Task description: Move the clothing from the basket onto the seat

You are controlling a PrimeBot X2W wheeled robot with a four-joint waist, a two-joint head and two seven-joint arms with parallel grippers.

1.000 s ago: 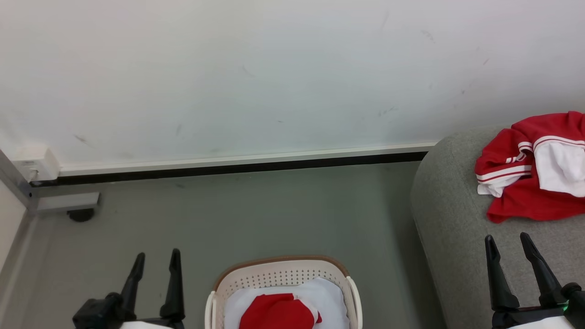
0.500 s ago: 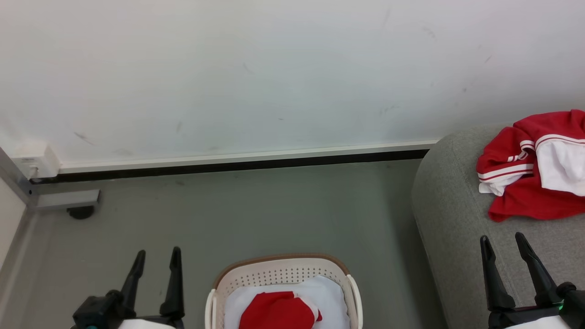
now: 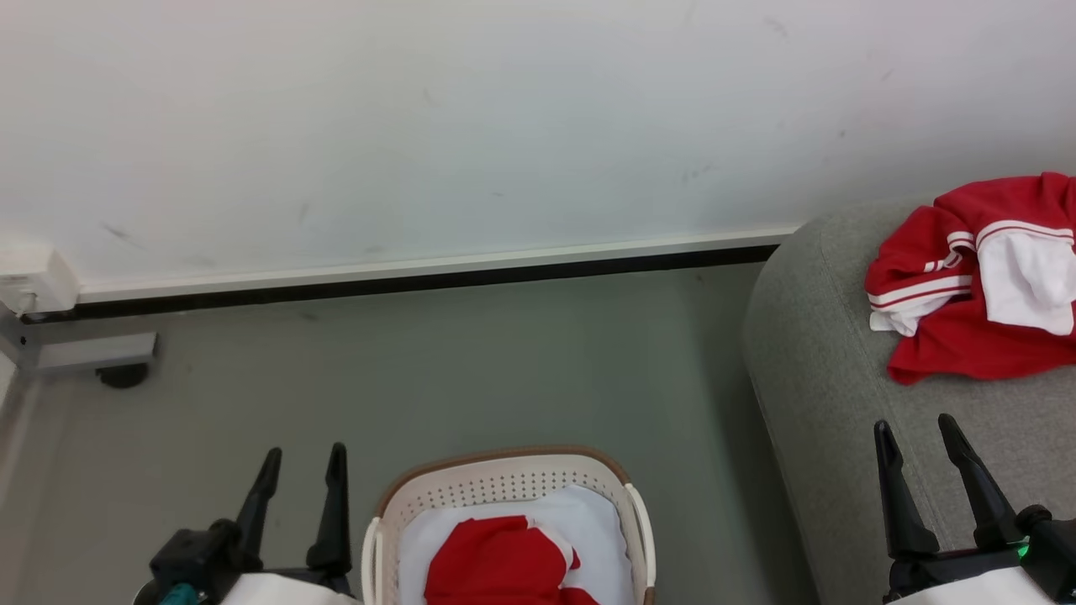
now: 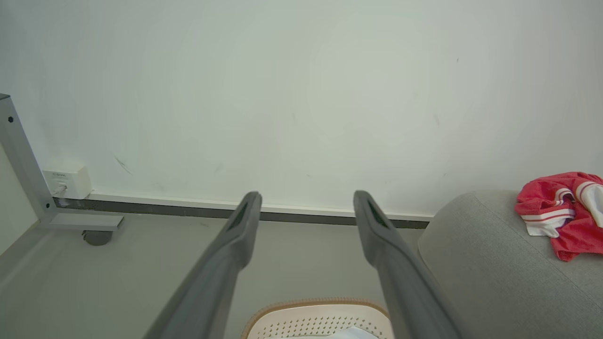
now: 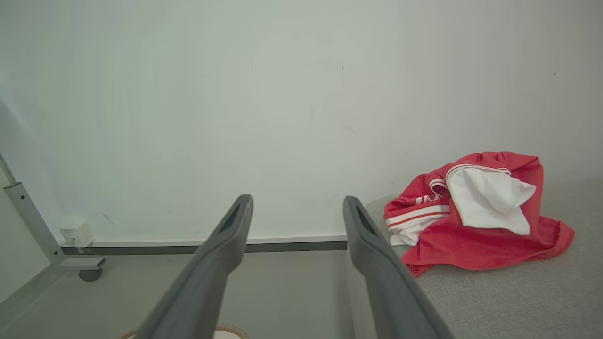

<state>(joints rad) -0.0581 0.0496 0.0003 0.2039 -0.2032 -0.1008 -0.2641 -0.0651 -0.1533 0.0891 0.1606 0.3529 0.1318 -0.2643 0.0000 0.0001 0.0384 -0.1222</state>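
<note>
The cream basket (image 3: 504, 475) with a brown rim stands on the floor at the bottom centre, and its far rim also shows low in the left wrist view (image 4: 320, 308). Red clothing (image 3: 496, 563) lies in it on a plain white cloth (image 3: 598, 523). Another red and white garment (image 3: 967, 336) (image 5: 471, 235) (image 4: 565, 221) lies crumpled on the grey seat (image 3: 824, 378) (image 5: 518, 296) at the right. My left gripper (image 3: 305, 451) (image 4: 307, 195) stands open and empty just left of the basket. My right gripper (image 3: 914, 422) (image 5: 297, 198) is open and empty over the seat's front.
A white wall with a dark baseboard (image 3: 420, 281) runs behind the grey floor (image 3: 471, 370). At the far left, a metal frame foot with a caster (image 3: 118, 374) and a white wall box (image 3: 34, 281) sit by the baseboard.
The whole head picture has shifted up and left, so the camera has moved. Both grippers stay open and empty, and the clothing lies as before.
</note>
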